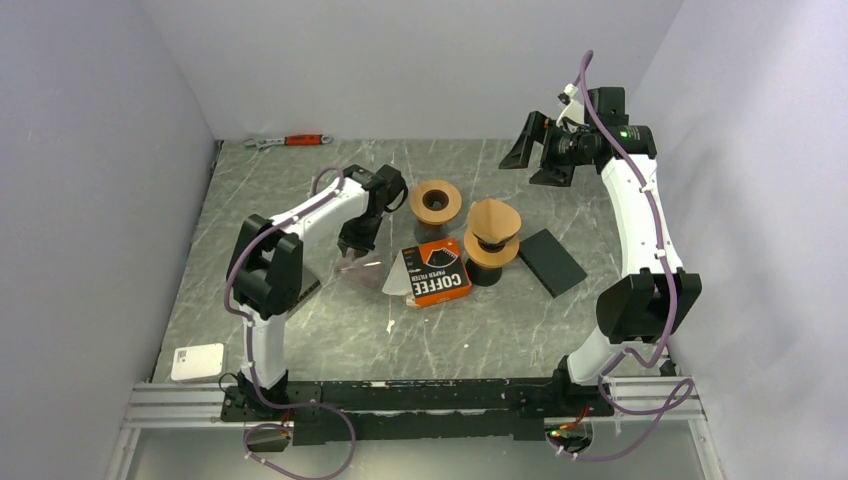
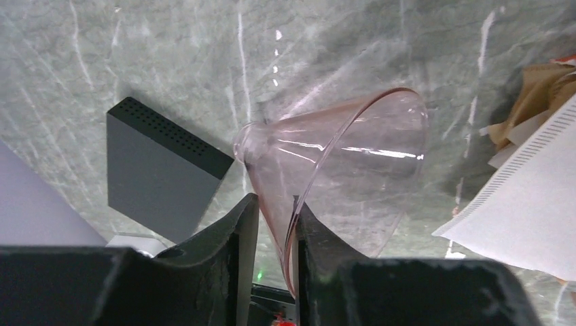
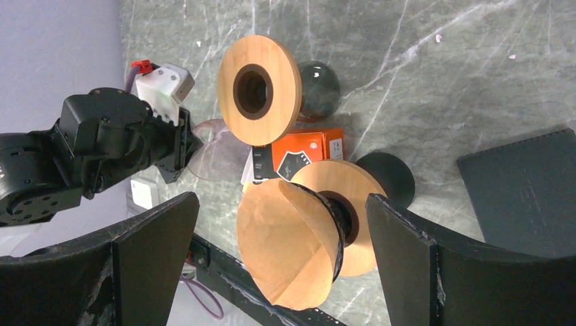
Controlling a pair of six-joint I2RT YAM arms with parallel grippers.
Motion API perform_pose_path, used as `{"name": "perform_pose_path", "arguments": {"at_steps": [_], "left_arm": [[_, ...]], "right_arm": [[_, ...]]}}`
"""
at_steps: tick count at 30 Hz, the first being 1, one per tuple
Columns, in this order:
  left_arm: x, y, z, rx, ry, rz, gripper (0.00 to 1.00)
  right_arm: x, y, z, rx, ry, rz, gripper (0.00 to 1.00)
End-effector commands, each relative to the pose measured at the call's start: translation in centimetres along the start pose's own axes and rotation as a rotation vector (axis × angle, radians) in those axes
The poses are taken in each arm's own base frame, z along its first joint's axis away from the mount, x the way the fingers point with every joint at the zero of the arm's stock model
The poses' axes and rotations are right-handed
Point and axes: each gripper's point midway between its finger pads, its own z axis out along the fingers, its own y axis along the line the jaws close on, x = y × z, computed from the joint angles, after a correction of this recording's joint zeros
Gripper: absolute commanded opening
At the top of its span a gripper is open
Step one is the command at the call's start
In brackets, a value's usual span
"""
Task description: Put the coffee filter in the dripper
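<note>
Marble tbl point(image 1: 330, 330) w/ wrench point(image 1: 290, 141) (far edge), filter box point(image 1: 437, 271), black pad point(image 1: 551, 262), white box point(image 1: 197, 362)

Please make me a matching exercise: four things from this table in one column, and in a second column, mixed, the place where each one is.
Things:
1. clear dripper
2. brown filter
3. orange box
4. wrench

Places:
A. at the far edge of the table
B. on a wooden-collared stand
C. between the fingers of the left gripper
D. lying flat, mid-table

Pairs: 1-C, 2-B, 3-D, 4-A
</note>
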Motion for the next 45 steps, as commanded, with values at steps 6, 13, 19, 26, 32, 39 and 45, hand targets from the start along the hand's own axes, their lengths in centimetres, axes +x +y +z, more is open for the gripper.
{"name": "perform_pose_path", "arguments": {"at_steps": [6,13,19,26,32,39,45], "left_arm": [[-1.2,1.7,-2.2,-0.052,-0.066,-0.022,0.12],[-2.5,2.9,-4.2,-0.092,-0.132,-0.085,0.0],[-4.6,5.3,-7.1,-0.135,-0.228,-0.15,0.0],[-7.6,7.4,-11.7,-0.003,-0.363,-0.388,0.0],[-11.5,5.9,-16.1,0.345,-0.482,-0.533,0.0],[-16.0,0.5,-21.1,0.754,-0.544,-0.504,0.0],[-18.1,-1.7,-22.5,0.91,-0.55,-0.511,0.0]], "right_arm": [[-0.7,1.0,-0.7,-0.04,-0.04,-0.017,0.99],[-1.0,1.1,-0.9,-0.033,-0.05,-0.024,0.99],[-1.0,1.1,-0.9,-0.033,-0.052,-0.021,0.99],[-1.3,1.1,-1.0,-0.027,-0.061,-0.025,0.99],[-1.6,1.3,-0.9,-0.039,-0.061,-0.02,0.99],[-2.2,1.8,-0.8,-0.057,-0.066,-0.015,0.99],[-2.9,2.3,-1.0,-0.065,-0.074,-0.018,0.99]]}}
